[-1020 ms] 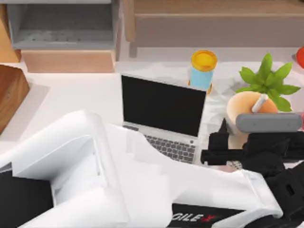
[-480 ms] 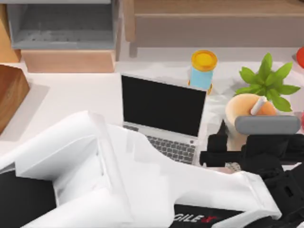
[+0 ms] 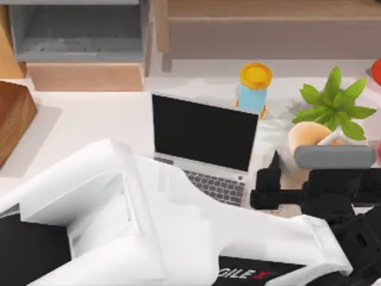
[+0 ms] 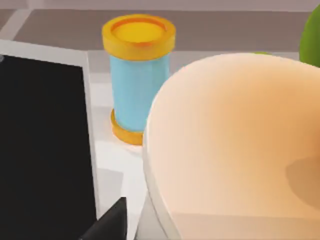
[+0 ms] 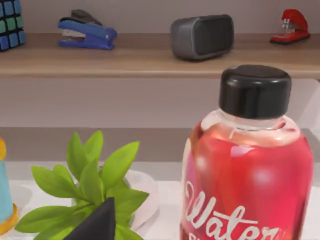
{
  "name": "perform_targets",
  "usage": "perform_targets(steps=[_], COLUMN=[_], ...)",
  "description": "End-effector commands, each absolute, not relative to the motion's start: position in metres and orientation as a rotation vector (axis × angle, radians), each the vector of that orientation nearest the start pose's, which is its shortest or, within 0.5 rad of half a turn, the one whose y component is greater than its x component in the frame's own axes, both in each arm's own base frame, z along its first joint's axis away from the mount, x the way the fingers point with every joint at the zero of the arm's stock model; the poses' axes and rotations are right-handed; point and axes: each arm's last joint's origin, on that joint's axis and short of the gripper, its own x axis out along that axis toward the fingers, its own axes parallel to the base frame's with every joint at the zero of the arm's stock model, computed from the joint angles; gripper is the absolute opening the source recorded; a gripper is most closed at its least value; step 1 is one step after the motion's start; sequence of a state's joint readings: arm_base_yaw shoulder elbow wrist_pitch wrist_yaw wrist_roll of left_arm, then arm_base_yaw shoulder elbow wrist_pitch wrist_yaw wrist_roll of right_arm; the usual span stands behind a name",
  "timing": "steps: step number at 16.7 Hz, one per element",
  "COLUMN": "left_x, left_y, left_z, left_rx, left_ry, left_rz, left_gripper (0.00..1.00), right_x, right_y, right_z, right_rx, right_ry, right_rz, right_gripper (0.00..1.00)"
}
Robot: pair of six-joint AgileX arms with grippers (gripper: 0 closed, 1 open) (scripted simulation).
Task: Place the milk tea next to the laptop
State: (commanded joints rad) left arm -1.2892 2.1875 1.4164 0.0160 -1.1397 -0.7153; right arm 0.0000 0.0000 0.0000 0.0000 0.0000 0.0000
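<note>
The milk tea (image 3: 309,138), a peach-tan cup with a white straw, stands just right of the open laptop (image 3: 202,134). My left arm reaches across the table from the lower left. Its gripper (image 3: 309,170) straddles the cup from the near side and is open. One black fingertip (image 3: 274,164) stands a little left of the cup wall. In the left wrist view the milk tea (image 4: 235,145) looms close, with the laptop screen (image 4: 40,145) beside it and a fingertip (image 4: 107,225) apart from the cup. The right gripper's fingertip (image 5: 95,222) sits low in its wrist view, holding nothing.
A blue cylinder with a yellow lid (image 3: 255,89) stands behind the laptop's right corner. A green potted plant (image 3: 333,104) is just behind the milk tea. A red water bottle (image 5: 247,175) stands at the far right. A wooden shelf (image 3: 268,24) and a grey box (image 3: 77,36) line the back.
The left gripper's visible finger has drawn a little leftward, away from the cup. The milk tea looks slightly smaller and lower. The right arm has not moved.
</note>
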Motion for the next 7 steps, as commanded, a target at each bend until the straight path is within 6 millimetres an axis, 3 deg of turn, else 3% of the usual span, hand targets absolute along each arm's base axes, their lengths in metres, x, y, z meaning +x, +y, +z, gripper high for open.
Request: perform_targets(steps=[2,7], left_x=[0.1572,0.1572], left_y=[-0.4272,-0.4272], left_z=[0.1316,0.1316], left_rx=[-0.005,-0.005], left_ry=[0.293,0.293], left_rz=[-0.02,-0.02], left_gripper=[1.0,1.0], right_x=[0.1057,0.1057], right_y=[-0.0012,-0.0012], right_z=[0.16,0.16], right_rx=[0.0,0.0], right_ry=[0.0,0.0], right_rz=[0.0,0.0], right_gripper=[1.0,1.0])
